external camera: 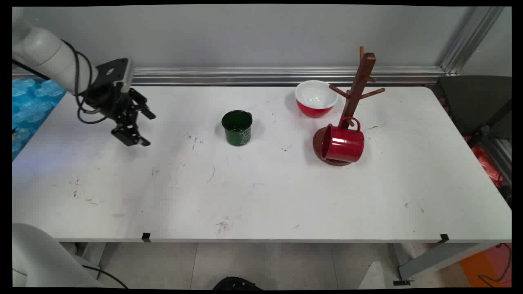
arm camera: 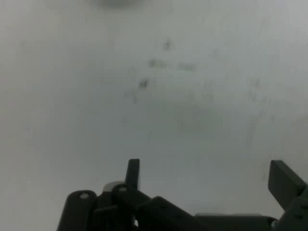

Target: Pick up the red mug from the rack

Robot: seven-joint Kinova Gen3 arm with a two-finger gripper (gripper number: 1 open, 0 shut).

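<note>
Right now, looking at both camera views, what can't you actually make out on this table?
- White lettering on the green mug: too small to read, main view.
- Base of the wooden mug tree: largely hidden by the red mug hanging from the tree, main view.
- Bottom of the green mug: dark.
- Hand view: shows only blurred, scuffed table beyond the open fingers; no objects visible.

Item count on the bench (external camera: 261, 196): two mugs, one green (external camera: 237, 128) and one red (external camera: 342, 143); one red bowl (external camera: 316, 98); one wooden mug tree (external camera: 356, 87).

White table (external camera: 261, 196) bears green mug (external camera: 237, 128), red bowl (external camera: 316, 98), mug tree (external camera: 354, 107)
</note>
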